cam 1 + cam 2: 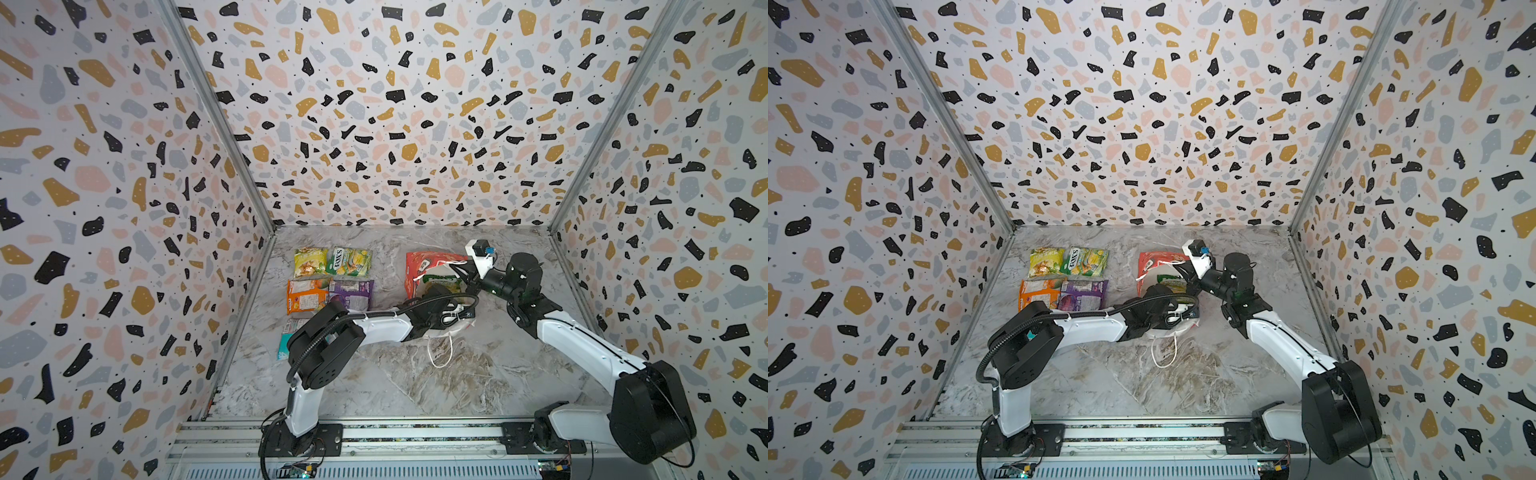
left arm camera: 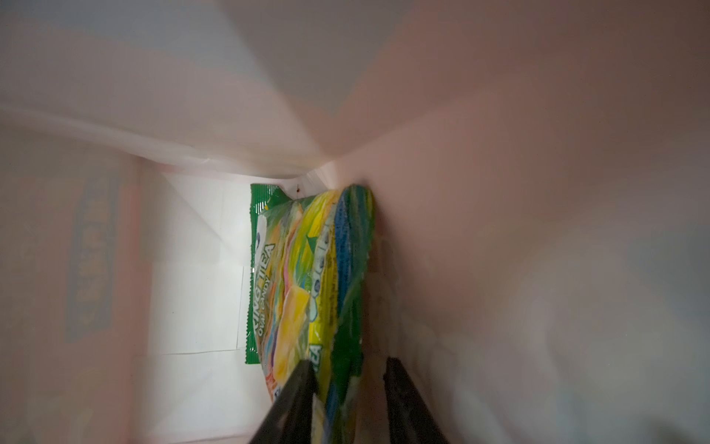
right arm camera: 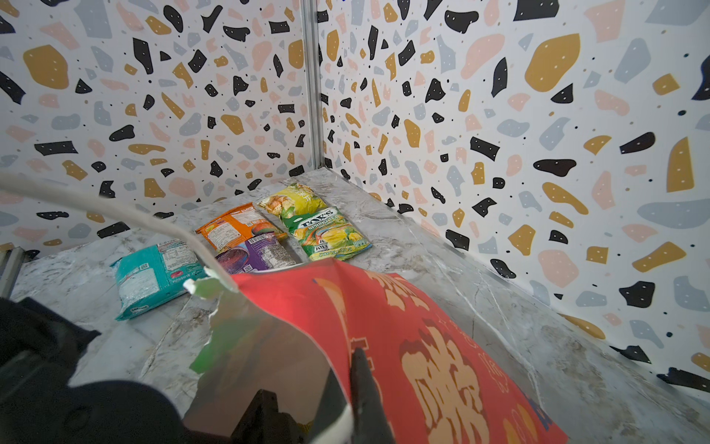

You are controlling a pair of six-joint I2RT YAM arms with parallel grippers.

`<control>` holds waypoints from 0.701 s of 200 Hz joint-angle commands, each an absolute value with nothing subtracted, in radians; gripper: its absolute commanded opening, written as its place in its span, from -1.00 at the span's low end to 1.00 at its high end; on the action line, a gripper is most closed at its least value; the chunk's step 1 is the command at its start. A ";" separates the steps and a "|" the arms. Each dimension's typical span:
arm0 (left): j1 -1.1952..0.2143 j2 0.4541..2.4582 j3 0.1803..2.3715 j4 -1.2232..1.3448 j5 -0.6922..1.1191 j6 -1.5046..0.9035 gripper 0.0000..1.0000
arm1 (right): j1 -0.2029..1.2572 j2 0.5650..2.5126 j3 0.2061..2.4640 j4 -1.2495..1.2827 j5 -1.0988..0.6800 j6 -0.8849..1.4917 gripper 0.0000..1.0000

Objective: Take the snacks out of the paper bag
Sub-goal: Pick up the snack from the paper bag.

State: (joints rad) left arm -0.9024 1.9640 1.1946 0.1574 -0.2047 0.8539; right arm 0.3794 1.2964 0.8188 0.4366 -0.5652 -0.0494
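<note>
top views: red paper bag with gold characters lies on its side on grey marble counter | left wrist: inside the bag, left jaws stand either side of green glossy packet, grip cannot be told | right wrist: right jaws clenched on bag's rim; five small glossy snack packets lie on counter beyond

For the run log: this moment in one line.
left gripper: around green packet inside bag; right gripper: shut on bag rim; five packets out
</note>
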 commanded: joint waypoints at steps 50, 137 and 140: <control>-0.881 2.013 1.248 0.159 -0.191 0.851 -0.99 | 0.377 1.264 0.836 0.487 -0.542 -0.029 -1.00; -0.913 1.772 1.133 0.219 -0.175 0.778 -1.00 | 0.376 1.305 0.855 0.476 -0.443 -0.014 -1.00; -0.916 1.765 1.131 0.217 -0.178 0.779 -1.00 | 0.376 1.306 0.856 0.476 -0.443 -0.015 -1.00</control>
